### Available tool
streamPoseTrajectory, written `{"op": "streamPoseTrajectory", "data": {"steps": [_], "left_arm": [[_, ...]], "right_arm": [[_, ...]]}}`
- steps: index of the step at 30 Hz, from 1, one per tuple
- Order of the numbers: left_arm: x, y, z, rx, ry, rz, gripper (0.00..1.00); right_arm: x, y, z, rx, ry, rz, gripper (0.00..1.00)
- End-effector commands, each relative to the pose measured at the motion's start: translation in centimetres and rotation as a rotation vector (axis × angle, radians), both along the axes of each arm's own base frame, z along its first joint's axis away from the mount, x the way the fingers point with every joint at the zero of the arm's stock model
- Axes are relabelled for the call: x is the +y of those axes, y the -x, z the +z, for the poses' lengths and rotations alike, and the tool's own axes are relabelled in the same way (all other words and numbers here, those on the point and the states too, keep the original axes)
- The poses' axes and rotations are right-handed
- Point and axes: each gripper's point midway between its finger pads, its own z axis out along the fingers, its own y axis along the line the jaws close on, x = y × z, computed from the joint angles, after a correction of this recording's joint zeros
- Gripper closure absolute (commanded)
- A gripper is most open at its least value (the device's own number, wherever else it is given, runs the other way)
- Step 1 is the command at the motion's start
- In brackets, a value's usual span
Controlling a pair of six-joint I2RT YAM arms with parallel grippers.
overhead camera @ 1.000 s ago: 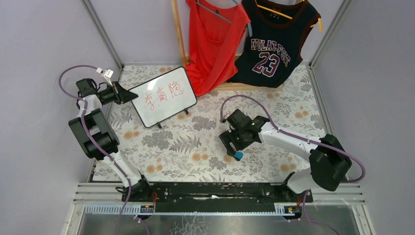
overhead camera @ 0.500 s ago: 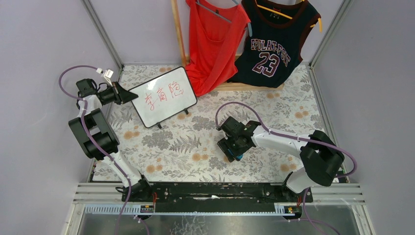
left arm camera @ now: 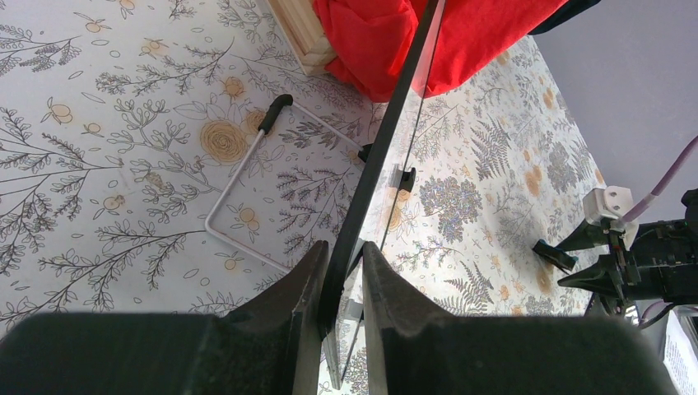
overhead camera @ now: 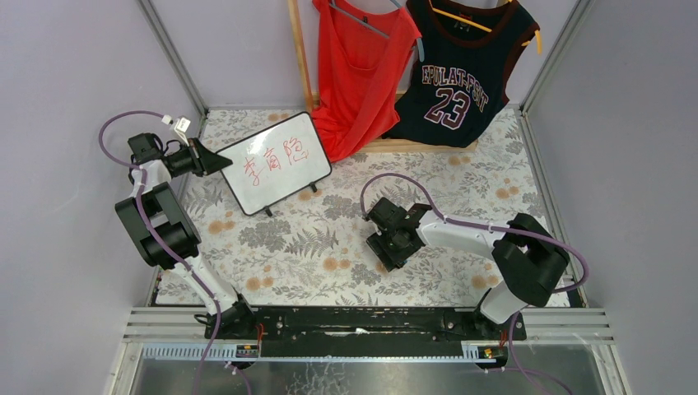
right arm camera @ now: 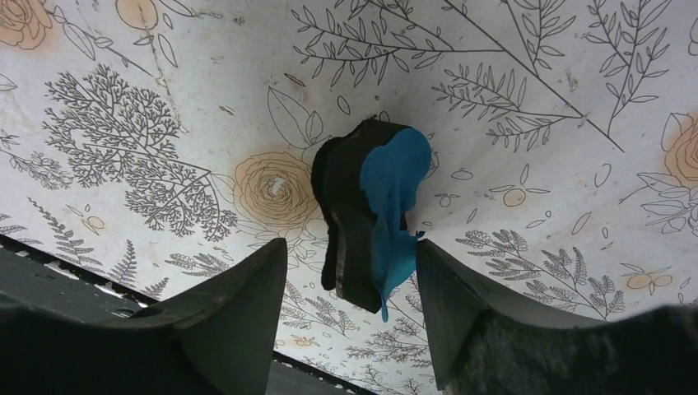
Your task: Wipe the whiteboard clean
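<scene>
The whiteboard stands tilted at the back left of the table, with red handwritten characters on it. My left gripper is shut on its left edge. In the left wrist view the black frame runs up from between the fingers of my left gripper. A small blue and black eraser stands on edge on the flowered table. My right gripper is open around it, with a gap on the black side and the other finger close to the blue face. From above, my right gripper hides the eraser.
A red top and a dark jersey numbered 23 hang from a wooden rack at the back. A white wire stand lies behind the board. Metal posts and grey walls close in the table.
My right gripper has moved down over the eraser, and its jaws have narrowed around it. The left arm and the whiteboard have not moved.
</scene>
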Motion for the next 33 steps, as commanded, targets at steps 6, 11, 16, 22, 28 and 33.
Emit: {"op": "streamPoseTrajectory", "data": {"steps": [6,11,16,22,28,33], "left_arm": [[0.1,0.5,-1.1,0.033,-0.036,0.023,1.0],[0.1,0.4,-1.3,0.036,-0.033,0.023,1.0],[0.0,0.4,-1.4,0.042,-0.02,0.019,1.0],[0.1,0.5,-1.4,0.042,-0.032,0.023,1.0],[0.1,0.5,-1.3,0.042,-0.036,0.022,1.0],[0.1,0.5,-1.5,0.045,-0.031,0.021,1.0]], "right_arm": [[1.3,-1.7,3.1,-0.091,-0.045,-0.008,0.33],[1.7,-1.8,5.2,-0.126,-0.106,-0.011,0.31],[1.8,-2.1,4.4,-0.121,-0.083,0.014,0.31],[2.6,-2.2,3.3,-0.095,-0.087,0.044,0.31],[2.8,-2.2,2.9,-0.087,-0.089,0.047,0.33],[2.8,-1.8,2.1,-0.064,-0.087,0.056,0.38]]}}
